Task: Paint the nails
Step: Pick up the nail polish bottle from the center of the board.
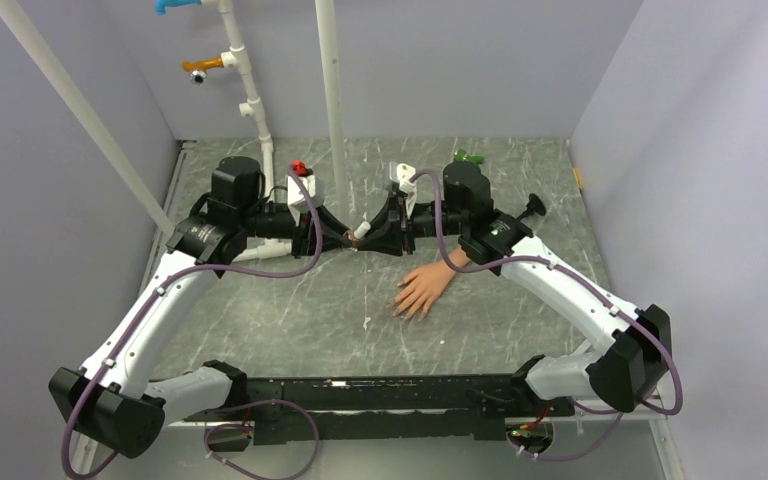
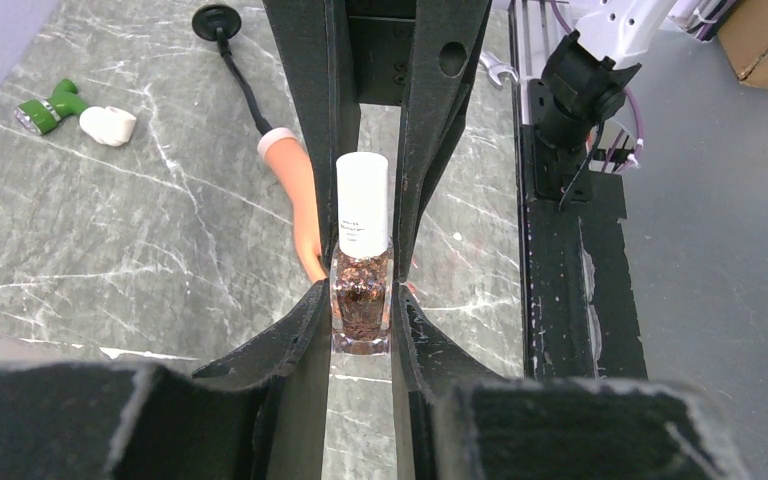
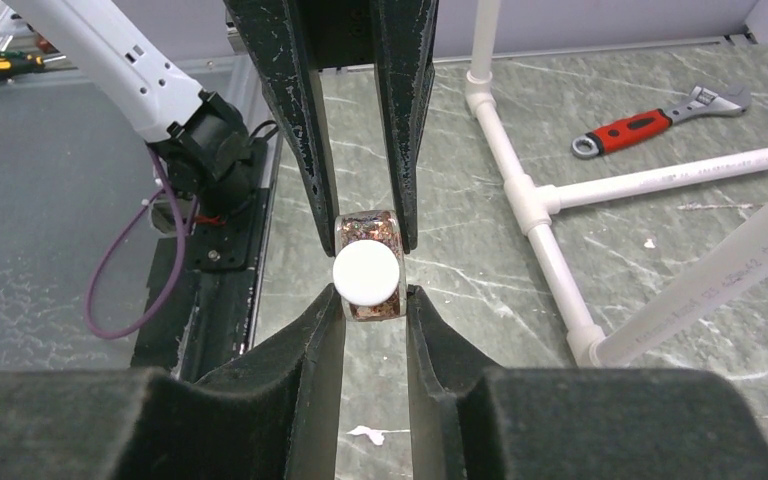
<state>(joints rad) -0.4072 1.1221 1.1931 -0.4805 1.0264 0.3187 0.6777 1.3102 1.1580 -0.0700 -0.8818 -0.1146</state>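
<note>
The nails (image 1: 403, 312), too small to make out, tip a peach mannequin hand (image 1: 428, 287) lying palm down on the grey marbled table (image 1: 290, 320), near the right arm. Just beyond it, above the table, the left gripper (image 2: 363, 312) is clenched on a small glass bottle of coppery glitter polish (image 2: 362, 285), and the right gripper (image 3: 372, 300) grasps its glass body too, leaving the white cylindrical cap (image 3: 368, 277) free.

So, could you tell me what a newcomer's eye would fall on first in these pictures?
Most striking is the small nail polish bottle of coppery glitter at the middle of the table: the left claw grips its glass body and the right claw pinches it there too, leaving its white cap free. Close by, on the right claw's side, the peach mannequin hand lies flat, fingers spread.
</note>
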